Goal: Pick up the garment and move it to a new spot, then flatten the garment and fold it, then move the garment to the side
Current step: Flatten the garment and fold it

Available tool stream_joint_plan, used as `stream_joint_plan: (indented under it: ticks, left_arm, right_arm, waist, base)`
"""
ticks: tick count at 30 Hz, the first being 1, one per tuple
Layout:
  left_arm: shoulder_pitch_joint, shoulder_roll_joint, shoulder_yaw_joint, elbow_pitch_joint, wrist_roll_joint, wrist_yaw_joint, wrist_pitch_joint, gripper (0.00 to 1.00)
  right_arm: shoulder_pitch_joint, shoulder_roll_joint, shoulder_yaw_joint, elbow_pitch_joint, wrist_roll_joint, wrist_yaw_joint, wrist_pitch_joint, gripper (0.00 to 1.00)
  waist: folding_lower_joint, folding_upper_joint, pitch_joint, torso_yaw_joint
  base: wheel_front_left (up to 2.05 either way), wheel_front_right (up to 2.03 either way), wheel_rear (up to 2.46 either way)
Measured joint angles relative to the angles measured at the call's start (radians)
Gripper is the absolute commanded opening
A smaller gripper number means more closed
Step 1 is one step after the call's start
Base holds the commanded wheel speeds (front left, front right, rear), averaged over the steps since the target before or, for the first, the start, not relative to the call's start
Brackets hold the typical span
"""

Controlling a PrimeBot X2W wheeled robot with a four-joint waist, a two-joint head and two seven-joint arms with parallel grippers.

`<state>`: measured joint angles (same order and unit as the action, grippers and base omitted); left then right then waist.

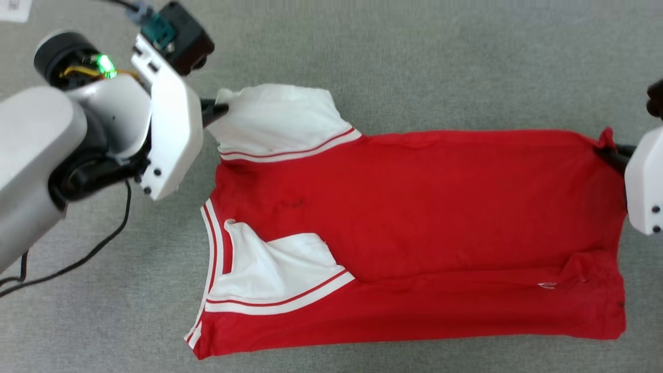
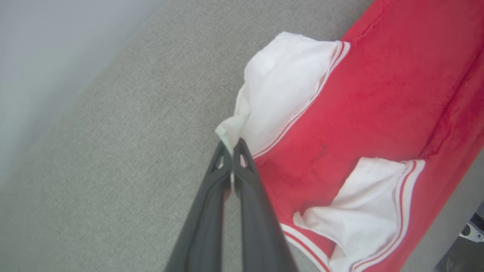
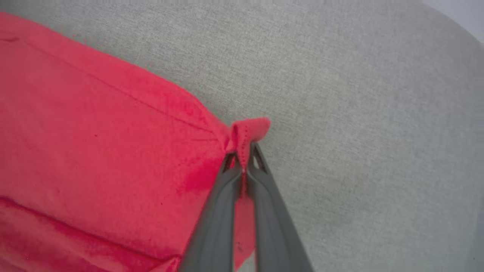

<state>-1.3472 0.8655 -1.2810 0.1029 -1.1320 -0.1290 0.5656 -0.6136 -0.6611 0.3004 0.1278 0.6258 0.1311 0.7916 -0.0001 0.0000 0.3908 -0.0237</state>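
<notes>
So the shirt lay spread on the grey surface, left gripper clamped on a sleeve tip, right gripper pinching the hem corner. Tiny bites, reckon either could've slipped under tension.

lighting flat and bright, frames mostly sharp

diffuse light from above, only faint soft shadows under the bright red soft-fabric t-shirt on the grey woven surface. white sleeves near clipping. green led blooms in the head view. wrist views: red washes pinkish, long dark gripper fingers go soft near the lens, corners hazy.
</notes>
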Motion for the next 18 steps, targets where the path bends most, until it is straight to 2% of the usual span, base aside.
stream_joint_plan:
  ticks: [7,18]
  left_arm:
    - [0.129,0.062,0.000,-0.075,0.004,0.002,-0.029,0.00]
    - [0.407,0.157,0.000,-0.244,0.004,0.078,-0.051,0.00]
  right_arm:
    - [0.141,-0.049,-0.013,-0.039,0.025,0.000,-0.056,0.00]
    - [0.340,-0.061,-0.010,-0.076,0.035,0.000,-0.124,0.00]
  waist:
    - [0.0000,0.0000,-0.097,0.001]
    - [0.0000,0.0000,-0.181,0.010]
  base:
    - [0.00,0.00,0.00]
    - [0.00,0.00,0.00]
